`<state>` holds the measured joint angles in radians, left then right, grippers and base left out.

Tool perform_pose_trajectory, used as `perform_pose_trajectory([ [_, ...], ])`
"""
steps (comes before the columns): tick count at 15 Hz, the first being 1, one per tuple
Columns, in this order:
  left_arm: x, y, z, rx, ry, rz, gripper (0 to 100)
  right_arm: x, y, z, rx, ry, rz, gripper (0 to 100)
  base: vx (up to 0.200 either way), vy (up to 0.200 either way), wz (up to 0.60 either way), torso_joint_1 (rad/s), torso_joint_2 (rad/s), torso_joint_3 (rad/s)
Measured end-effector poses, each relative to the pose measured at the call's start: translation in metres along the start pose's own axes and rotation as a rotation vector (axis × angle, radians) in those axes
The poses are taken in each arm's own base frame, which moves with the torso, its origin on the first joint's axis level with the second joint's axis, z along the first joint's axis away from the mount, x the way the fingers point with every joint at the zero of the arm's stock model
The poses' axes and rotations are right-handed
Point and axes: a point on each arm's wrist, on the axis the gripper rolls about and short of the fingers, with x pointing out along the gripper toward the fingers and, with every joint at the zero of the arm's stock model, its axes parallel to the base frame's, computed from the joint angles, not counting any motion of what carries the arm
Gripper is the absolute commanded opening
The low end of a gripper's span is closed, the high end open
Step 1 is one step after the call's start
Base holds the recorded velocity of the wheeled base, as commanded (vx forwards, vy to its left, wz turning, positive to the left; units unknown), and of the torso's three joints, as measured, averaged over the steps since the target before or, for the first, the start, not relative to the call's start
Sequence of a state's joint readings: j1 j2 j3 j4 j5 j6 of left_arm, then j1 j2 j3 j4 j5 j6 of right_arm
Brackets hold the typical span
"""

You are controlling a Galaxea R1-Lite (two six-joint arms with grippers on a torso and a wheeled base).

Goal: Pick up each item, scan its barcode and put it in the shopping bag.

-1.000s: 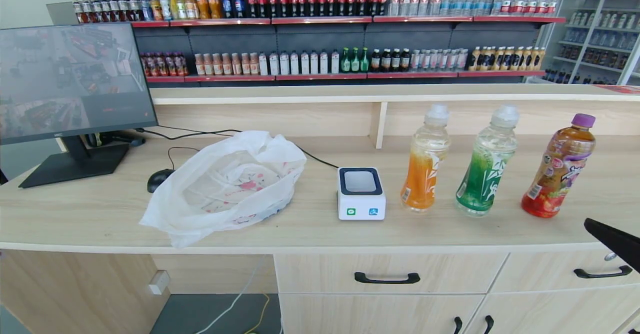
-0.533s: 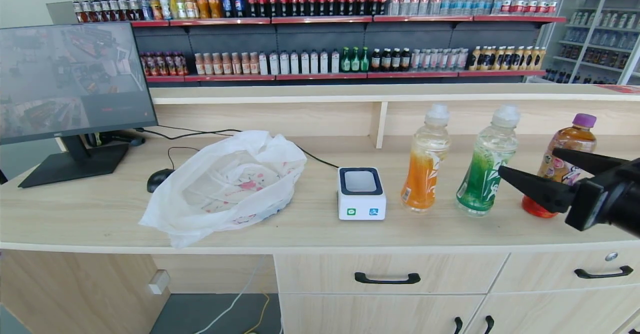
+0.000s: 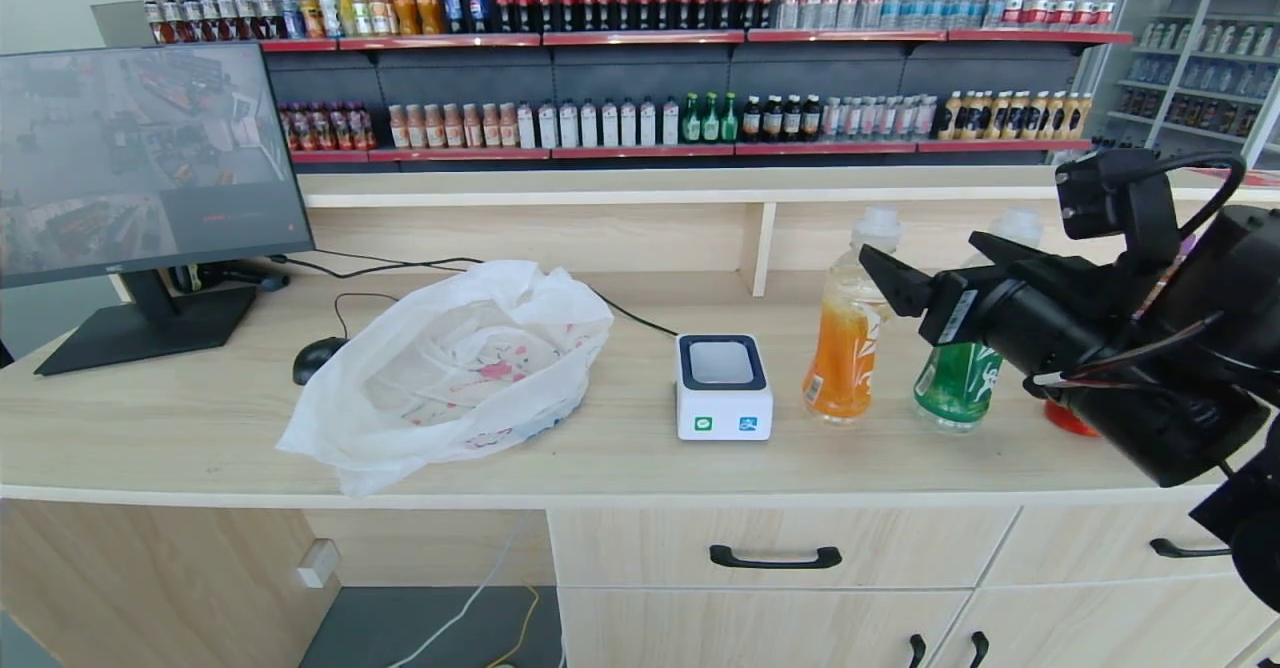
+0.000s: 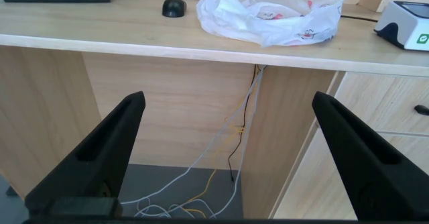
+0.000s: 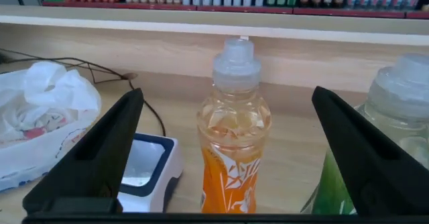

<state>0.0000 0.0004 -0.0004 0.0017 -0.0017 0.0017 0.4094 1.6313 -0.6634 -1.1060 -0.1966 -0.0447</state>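
Three drink bottles stand in a row on the counter: an orange one, a green one and a red one mostly hidden behind my right arm. My right gripper hovers open at the height of the bottle necks, its fingers either side of the orange bottle but short of it. The white scanner sits left of the bottles, and the white shopping bag lies open further left. My left gripper is open and holds nothing, low in front of the counter's face.
A monitor and a mouse stand at the counter's left, with cables running behind the bag. A raised wooden ledge backs the counter. Drawers with black handles are below. Loose cables hang under the counter.
My right arm has risen from the lower right edge and swung left, from beside the red bottle to in front of the green and orange ones. Bottles, bag and scanner have not moved.
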Motion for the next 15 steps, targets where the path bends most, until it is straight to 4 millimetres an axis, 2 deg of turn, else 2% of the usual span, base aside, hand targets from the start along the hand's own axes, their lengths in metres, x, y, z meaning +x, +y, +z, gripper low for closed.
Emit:
perform_pose_trajectory([
  [3,0.0,0.0,0.0,0.0,0.0,0.0,100,0.012,0.001,-0.021,-0.006,0.033,-0.024,100,0.0,0.0,0.0,0.0,0.0,0.0],
  [6,0.0,0.0,0.0,0.0,0.0,0.0,100,0.012,0.0,-0.034,-0.017,0.075,-0.032,100,0.0,0.0,0.0,0.0,0.0,0.0],
  [15,0.0,0.0,0.0,0.0,0.0,0.0,100,0.015,-0.007,-0.056,-0.034,0.136,-0.056,100,0.0,0.0,0.0,0.0,0.0,0.0],
])
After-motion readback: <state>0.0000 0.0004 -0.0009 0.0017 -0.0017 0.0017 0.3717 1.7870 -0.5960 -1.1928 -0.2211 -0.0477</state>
